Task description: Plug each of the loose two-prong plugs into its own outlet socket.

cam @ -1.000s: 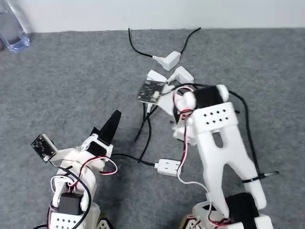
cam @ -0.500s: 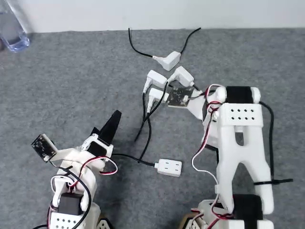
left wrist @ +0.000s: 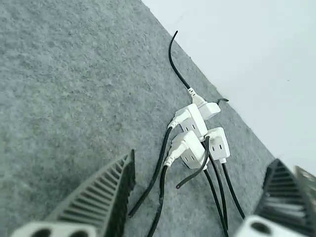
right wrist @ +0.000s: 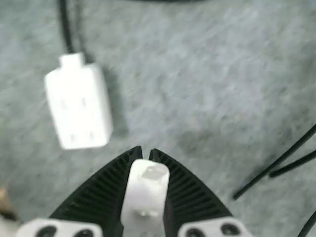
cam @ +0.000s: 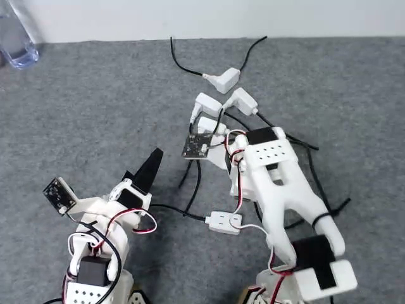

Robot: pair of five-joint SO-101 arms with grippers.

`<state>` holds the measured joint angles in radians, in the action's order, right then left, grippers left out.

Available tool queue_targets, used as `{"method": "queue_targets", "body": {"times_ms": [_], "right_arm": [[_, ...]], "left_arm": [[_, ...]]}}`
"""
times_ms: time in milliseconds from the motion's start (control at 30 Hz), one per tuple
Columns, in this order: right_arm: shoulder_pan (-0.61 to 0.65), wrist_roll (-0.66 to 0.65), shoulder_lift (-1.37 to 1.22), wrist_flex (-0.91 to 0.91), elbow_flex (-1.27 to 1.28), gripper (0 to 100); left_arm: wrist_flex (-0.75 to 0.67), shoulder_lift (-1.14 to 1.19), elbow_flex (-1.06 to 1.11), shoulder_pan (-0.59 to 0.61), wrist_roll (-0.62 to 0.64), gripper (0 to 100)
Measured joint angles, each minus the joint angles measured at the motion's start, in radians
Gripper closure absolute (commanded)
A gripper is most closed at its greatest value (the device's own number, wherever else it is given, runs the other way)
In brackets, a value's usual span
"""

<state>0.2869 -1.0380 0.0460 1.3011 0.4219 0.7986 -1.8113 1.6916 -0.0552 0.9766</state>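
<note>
Where the right arm (cam: 291,196) stretches across the high view, its white body covers its own jaws, so their grip cannot be read from there. The left gripper (cam: 144,170) sits high and points toward one o'clock over bare grey carpet (cam: 95,107). The outlet socket (cam: 225,221) lies at four o'clock from it, just beside the right arm. Other sockets with plugs (cam: 218,101) already in them bunch together at twelve o'clock from the socket, and their black cords (cam: 197,179) run down past the arm. A clear bottle (cam: 16,41), cut off by the frame, stands at the ten o'clock corner.

In the left wrist view, the left gripper (left wrist: 202,163) has its jaws wide apart and holds nothing. The sockets with plugs (left wrist: 195,136) already in them lie well beyond them and touch one another. Their cords are tangled, so it is hard to tell which cord belongs to which plug.

In the right wrist view, the right gripper (right wrist: 145,154) is clamped on a white plug (right wrist: 145,190), whose prongs are hidden. The outlet socket (right wrist: 79,108) lies near the fingertips, apart from the plug, and its slots are hard to make out.
</note>
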Motion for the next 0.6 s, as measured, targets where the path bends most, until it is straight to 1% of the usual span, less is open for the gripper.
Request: {"method": "queue_targets", "body": {"times_ms": [133,200,400,600], "right_arm": [[0.000,0.000,-0.077,-0.087,0.000,75.4],[0.000,0.000,-0.107,-0.132,0.000,72.3],[-0.002,-0.002,-0.127,-0.193,0.000,77.7],[-0.002,0.002,-0.077,-0.190,0.000,78.3]], "left_arm": [[0.000,0.000,0.000,0.000,0.000,61],[0.000,0.000,0.000,0.000,0.000,61],[0.000,0.000,0.000,0.000,0.000,61],[0.000,0.000,0.000,0.000,0.000,61]]}}
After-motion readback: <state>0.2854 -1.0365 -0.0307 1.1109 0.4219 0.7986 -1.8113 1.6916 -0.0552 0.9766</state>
